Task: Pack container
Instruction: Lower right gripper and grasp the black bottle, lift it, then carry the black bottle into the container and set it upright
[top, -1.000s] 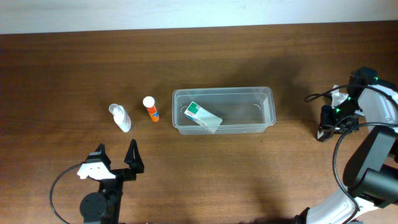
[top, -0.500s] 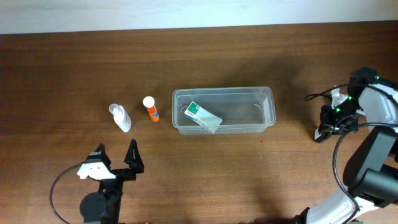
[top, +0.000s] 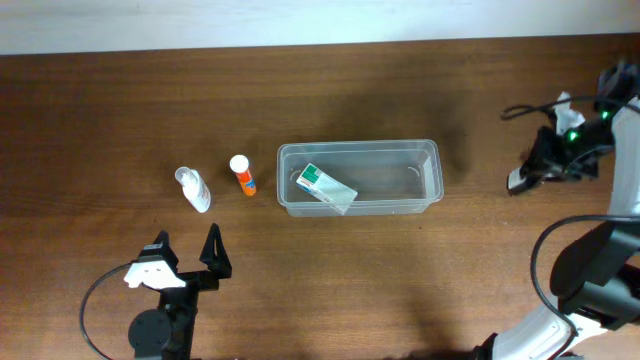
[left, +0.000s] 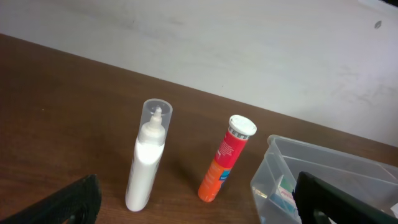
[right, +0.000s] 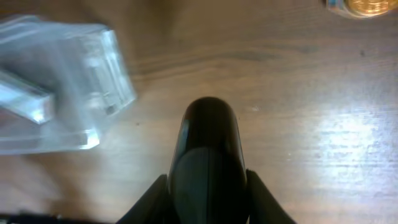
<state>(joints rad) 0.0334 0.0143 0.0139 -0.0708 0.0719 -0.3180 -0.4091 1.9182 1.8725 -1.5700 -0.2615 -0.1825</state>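
Observation:
The container (top: 360, 147), a clear tub, sits mid-table with a white-and-green box (top: 326, 186) lying inside; it also shows in the left wrist view (left: 323, 165) and blurred in the right wrist view (right: 62, 93). Left of it are a white bottle (top: 194, 189) (left: 149, 158) and an orange tube (top: 242, 175) (left: 225, 160). My left gripper (top: 185, 262) (left: 199, 211) stands open in front of them, touching nothing. My right gripper (top: 522, 178) (right: 208, 186) is off the container's right end, shut on a dark rounded object (right: 208, 143).
A round gold item (right: 360, 5) lies at the top right of the right wrist view. Cables (top: 525, 108) run along the right arm. The table's far edge meets a white wall (top: 300, 20).
The right arm has swung up and slightly towards the far side with the dark object between its fingers. The left arm and the items on the table have not moved.

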